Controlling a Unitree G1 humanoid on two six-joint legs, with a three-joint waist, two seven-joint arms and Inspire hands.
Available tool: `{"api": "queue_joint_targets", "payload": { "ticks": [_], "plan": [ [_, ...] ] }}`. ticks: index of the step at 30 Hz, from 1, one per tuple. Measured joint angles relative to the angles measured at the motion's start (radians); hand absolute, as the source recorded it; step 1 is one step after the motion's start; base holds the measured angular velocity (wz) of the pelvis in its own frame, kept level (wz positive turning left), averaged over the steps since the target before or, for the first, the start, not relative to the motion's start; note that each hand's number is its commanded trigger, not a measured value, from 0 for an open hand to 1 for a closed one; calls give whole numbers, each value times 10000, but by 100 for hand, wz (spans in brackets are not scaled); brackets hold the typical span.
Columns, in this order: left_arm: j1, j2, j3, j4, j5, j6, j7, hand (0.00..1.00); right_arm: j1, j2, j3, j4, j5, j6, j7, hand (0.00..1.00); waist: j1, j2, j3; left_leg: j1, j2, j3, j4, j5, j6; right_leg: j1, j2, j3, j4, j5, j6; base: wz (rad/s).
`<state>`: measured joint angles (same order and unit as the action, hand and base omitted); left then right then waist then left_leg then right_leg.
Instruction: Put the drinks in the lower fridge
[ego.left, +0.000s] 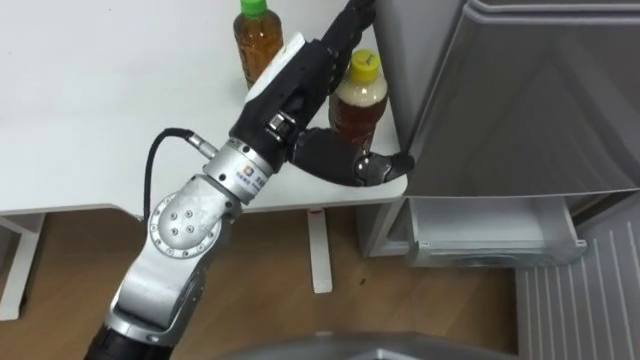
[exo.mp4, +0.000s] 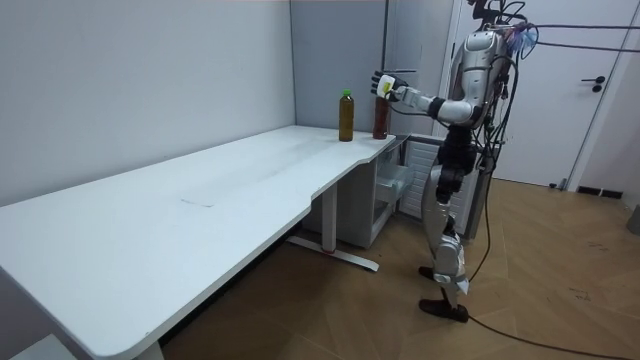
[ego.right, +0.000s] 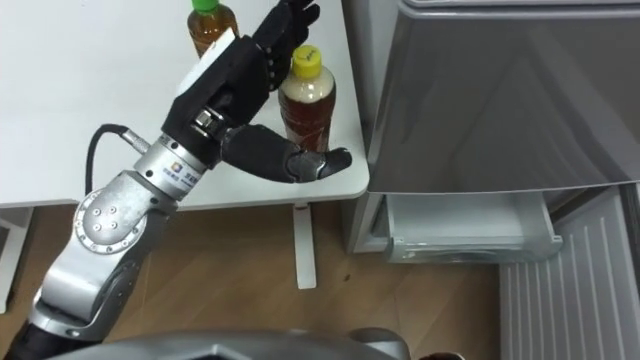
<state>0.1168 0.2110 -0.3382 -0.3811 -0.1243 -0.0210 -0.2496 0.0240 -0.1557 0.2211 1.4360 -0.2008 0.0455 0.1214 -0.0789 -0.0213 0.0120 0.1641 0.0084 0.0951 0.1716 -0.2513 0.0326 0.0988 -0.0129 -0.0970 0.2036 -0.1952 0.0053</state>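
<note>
1. While the robot stands at the end of the table (ego.left: 100, 100) beside the fridge, its left hand (ego.left: 305, 75) is stretched out over the table's near right corner.
2. The yellow-capped bottle (ego.left: 358, 100) stands upright at that corner, close to both edges. The green-capped bottle (ego.left: 262, 40) stands farther back from the near edge, just beside the hand's far side.
3. The hand is wide open and grips nothing. Its fingers lie straight along the left side of the yellow-capped bottle and its thumb is spread in front of the base, so the bottle sits in the gap. I cannot tell whether the fingers touch it.
4. The bottle looks full of brown tea, so it is likely fairly heavy for its size. It is probably thin plastic that gives a little, with a smooth, slippery label.
5. The mid-body below the shoulder looks the best place to hold, not the cap; a sideways nudge this close to the edge could topple it off.
6. The lower fridge drawer (ego.left: 490, 235) stands pulled out beneath the grey fridge door (ego.left: 520, 100), low and right of the table.
</note>
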Motion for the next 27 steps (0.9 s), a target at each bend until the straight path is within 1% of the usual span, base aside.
{"api": "queue_joint_targets", "payload": {
  "ticks": [3, 8, 16, 25, 26, 27],
  "plan": [
    [1, 12, 1, 28, -2, -8, 2, 0, 5, 7, 0, -27, 2, 6, -8, 0, 11, -32, 6, 26, -2, 49, -13, 0, 0, 14, 0, 43, -3, 1, 3, -4],
    [17, 21, 32, 468, -2, -121, 67, 0, 140, 6, -2, -367, 3, -2, -17, 0, 10, -23, 1, 90, 16, 87, -16, 0, 0, 73, 18, 70, 4, 2, 3, -1],
    [132, 52, 25, 1309, 62, 26, 211, 0, 175, 7, -3, -431, 3, -1, -14, 0, 11, -16, 2, 152, 13, 88, -24, 0, 0, 133, 18, 72, 4, 2, 3, 0],
    [132, 62, 24, 1315, 79, 52, 225, 0, 203, 7, 0, -428, -9, -3, -10, 0, 8, 0, -9, 140, 22, 91, -35, 0, 0, 114, 25, 68, 6, 2, 3, 0],
    [132, 65, 24, 1315, 79, 53, 225, 0, 204, 7, -1, -428, -8, -4, -6, 0, 2, 34, -30, 145, 21, 92, -34, 0, 0, 118, 24, 71, 7, 2, 3, 0],
    [132, 66, 24, 1315, 79, 53, 225, 0, 206, 7, -2, -428, -7, -4, -5, 0, 2, 24, -24, 148, 21, 91, -34, 0, 0, 120, 23, 72, 8, 2, 3, 0]
  ]
}}
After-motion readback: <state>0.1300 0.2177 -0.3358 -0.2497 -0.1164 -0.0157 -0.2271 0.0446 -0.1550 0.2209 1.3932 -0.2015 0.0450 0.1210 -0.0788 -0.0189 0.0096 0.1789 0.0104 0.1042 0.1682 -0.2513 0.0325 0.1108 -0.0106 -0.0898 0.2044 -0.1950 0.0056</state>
